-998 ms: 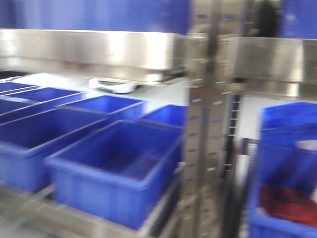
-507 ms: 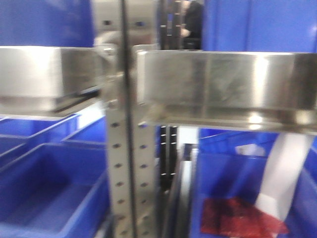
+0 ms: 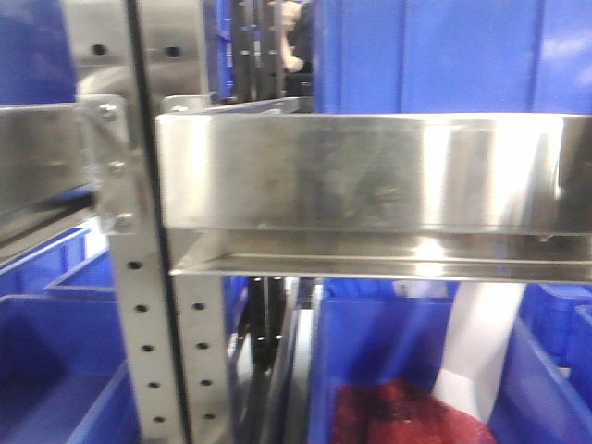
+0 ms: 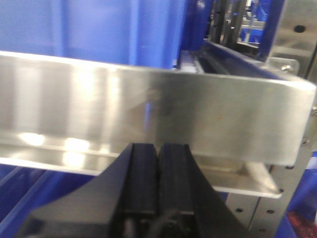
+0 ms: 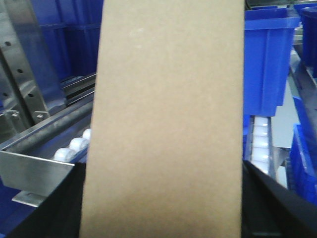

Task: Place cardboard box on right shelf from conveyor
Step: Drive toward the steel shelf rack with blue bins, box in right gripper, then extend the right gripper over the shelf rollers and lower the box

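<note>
The tan cardboard box fills the middle of the right wrist view. My right gripper is shut on it, with a dark finger showing at each side. Behind the box lies the right shelf, its steel front lip at lower left and white rollers on its bed. In the front view the right shelf spans the frame as a shiny tall lip beside the perforated upright. My left gripper is shut and empty, close to a steel shelf lip. The conveyor is out of view.
Blue plastic bins stand on the shelf above the lip and below it, one holding something red. Another blue bin sits on the rollers to the right of the box. A second steel shelf lies left of the upright.
The front view has swung to the right: the upright has slid from centre to the left, and the right shelf's lip now spans most of the frame, closer.
</note>
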You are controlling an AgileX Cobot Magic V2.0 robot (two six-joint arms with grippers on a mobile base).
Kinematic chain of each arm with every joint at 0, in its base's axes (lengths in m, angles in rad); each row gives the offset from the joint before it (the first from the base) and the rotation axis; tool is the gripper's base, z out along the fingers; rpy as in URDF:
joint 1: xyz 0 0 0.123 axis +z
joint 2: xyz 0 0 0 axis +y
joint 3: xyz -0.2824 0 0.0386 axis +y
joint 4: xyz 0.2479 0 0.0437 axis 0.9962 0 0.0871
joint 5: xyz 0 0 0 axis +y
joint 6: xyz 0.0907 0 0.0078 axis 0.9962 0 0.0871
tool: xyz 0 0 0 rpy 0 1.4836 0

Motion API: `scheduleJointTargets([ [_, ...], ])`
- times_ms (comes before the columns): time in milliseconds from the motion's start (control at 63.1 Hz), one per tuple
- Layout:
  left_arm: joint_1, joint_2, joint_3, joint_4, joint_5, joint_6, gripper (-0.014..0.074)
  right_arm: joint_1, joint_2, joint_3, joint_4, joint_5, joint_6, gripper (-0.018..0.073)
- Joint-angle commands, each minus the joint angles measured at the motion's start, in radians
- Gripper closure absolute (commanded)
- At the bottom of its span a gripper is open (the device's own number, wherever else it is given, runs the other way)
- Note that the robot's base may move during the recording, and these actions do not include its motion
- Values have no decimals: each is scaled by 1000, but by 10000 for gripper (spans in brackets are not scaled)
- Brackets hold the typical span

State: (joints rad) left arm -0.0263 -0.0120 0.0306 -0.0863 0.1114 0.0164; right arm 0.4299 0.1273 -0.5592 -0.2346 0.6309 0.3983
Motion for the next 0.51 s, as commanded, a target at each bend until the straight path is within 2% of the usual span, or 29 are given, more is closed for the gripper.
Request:
scheduleJointTargets([
  [0, -6, -12, -3, -5, -84, -5, 715, -5, 16, -27, -27, -99, -8, 396],
  [491, -6, -12, -3, -5, -84, -5, 715, -5, 16, -27, -27, -99, -8, 396],
])
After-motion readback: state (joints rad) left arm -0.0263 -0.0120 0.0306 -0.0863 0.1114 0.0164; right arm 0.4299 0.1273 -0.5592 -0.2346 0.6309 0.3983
